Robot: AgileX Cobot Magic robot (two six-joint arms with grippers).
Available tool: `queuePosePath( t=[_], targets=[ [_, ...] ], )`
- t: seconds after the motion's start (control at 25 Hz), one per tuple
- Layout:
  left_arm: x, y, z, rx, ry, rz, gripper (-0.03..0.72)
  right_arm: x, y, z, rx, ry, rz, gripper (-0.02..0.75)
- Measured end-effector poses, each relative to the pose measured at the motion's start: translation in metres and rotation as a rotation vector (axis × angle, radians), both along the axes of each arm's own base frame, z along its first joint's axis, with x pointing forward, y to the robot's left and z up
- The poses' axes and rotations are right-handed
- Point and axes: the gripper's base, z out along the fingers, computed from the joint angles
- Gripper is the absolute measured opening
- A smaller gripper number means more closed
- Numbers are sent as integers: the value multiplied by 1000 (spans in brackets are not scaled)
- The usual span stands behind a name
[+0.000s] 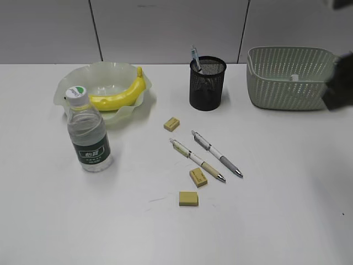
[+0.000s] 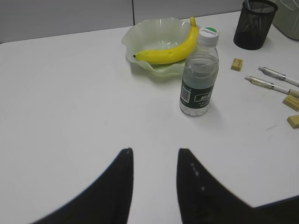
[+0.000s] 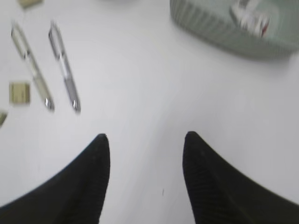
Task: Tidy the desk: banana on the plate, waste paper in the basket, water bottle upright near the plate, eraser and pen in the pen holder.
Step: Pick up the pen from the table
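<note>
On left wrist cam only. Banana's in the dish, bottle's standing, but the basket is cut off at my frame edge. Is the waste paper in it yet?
Observer: Yes. In the right wrist view, a crumpled white paper wad with red and black print lies inside the pale grey-green woven plastic basket.
Operator: Where's the right gripper, and is it carrying anything?
Observer: The right gripper is open with nothing between its jaws. It is above a bare patch of the white desk, with the basket ahead and to its right.
</note>
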Motion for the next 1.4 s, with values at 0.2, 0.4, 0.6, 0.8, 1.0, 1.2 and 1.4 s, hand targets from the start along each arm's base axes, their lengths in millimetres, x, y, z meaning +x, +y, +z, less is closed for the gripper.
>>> queuePosePath(
  t=[0.2, 0.4, 0.6, 0.8, 1.0, 1.2, 1.4],
  targets=[
    [0, 0, 0, 0, 0, 0, 238, -107, -38, -8, 69, 91, -21, 393],
    [6, -2, 0, 16, 35, -1, 238, -185, -69, -9, 201, -211, 8, 393],
    [40, -18, 25, 22, 34, -25, 238, -224, -86, -11, 325, -519, 29, 384],
    [103, -55, 64, -16, -22, -155, 238, -233, -90, -9, 348, -601, 33, 383],
    [187, -112, 93, 20, 13, -300, 238, -233, -90, -9, 351, -602, 34, 363],
    [250, -205, 71, 24, 172, -447, 238, -227, -89, -13, 353, -646, 34, 328],
    [282, -281, 8, -16, 406, -446, 238, -230, -90, -11, 342, -621, 30, 321]
  ],
)
